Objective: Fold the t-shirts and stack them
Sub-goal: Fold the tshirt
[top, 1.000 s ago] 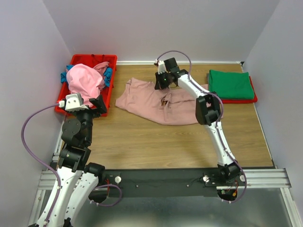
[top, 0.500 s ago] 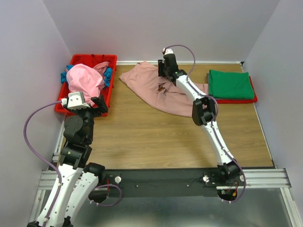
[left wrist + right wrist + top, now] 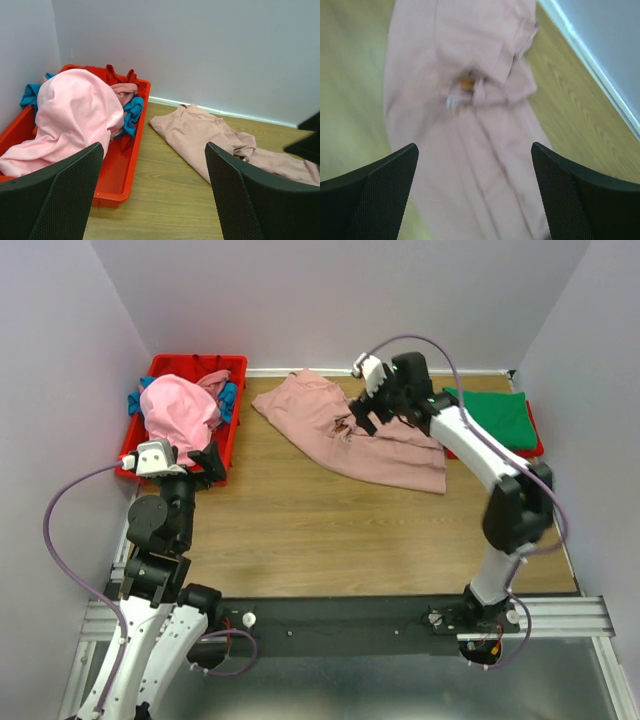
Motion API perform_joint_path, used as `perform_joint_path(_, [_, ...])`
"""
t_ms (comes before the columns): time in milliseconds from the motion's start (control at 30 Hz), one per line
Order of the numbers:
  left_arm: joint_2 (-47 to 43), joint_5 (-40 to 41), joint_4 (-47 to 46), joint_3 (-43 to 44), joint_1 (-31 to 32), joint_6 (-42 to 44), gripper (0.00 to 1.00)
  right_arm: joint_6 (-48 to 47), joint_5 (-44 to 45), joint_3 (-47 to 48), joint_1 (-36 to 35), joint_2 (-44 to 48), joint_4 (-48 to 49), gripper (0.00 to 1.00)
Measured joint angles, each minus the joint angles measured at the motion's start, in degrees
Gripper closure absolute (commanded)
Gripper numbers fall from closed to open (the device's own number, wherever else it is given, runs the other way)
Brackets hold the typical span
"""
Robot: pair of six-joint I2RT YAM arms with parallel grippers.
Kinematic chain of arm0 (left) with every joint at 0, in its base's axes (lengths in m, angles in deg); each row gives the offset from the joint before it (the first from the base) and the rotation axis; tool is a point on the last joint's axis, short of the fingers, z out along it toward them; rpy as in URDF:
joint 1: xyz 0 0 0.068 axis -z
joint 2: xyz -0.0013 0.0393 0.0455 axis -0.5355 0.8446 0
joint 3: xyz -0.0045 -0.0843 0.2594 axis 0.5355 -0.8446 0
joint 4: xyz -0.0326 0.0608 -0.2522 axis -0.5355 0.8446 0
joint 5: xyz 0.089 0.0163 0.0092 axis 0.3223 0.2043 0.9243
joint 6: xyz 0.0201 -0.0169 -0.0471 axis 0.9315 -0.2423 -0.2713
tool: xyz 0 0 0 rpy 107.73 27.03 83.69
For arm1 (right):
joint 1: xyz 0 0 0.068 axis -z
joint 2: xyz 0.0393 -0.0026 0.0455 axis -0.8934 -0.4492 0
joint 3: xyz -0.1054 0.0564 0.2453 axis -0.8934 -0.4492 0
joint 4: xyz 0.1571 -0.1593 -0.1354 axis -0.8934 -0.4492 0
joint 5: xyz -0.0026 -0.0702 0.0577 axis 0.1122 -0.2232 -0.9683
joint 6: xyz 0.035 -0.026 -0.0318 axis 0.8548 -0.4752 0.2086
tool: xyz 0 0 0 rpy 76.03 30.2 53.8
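The right gripper [image 3: 364, 417] is hovering over the dusty-pink shirt [image 3: 390, 452], its jaws standing wide apart and holding nothing. That shirt is lying rumpled on the wooden table [image 3: 300, 530] near the back wall, between the red bin [image 3: 196, 364] and a folded green shirt [image 3: 492, 418]. The left gripper [image 3: 206, 462] is likewise gaping wide and empty beside the bin, where a brighter pink shirt [image 3: 176, 410] is lying heaped.

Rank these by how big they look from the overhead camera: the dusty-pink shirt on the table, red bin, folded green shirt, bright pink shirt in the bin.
1. dusty-pink shirt, spread widest.
2. red bin, close behind.
3. green shirt and bright pink shirt: they look alike, so no ranking between them.
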Motion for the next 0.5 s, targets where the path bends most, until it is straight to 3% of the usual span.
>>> perform_joint_path(100, [-0.9,-0.9,-0.7,0.0,0.0,0.0,0.10,-8.9,0.2,-13.7,-0.3,13.6,-2.6,0.00])
perform_joint_path(200, [-1.3,-1.7,-1.2,0.0,0.0,0.1,0.10,-13.0,3.1,-22.4,-0.2,19.1,-3.2,0.00])
perform_joint_path(367, [-1.4,-3.1,-1.6,-0.2,0.0,0.1,0.10,-14.4,10.0,-35.4,-0.1,18.9,-6.5,0.08])
perform_joint_path(500, [-1.9,-4.1,-1.7,-0.3,0.0,0.1,0.10,-13.7,15.8,-38.6,-0.1,17.7,-7.3,0.15])
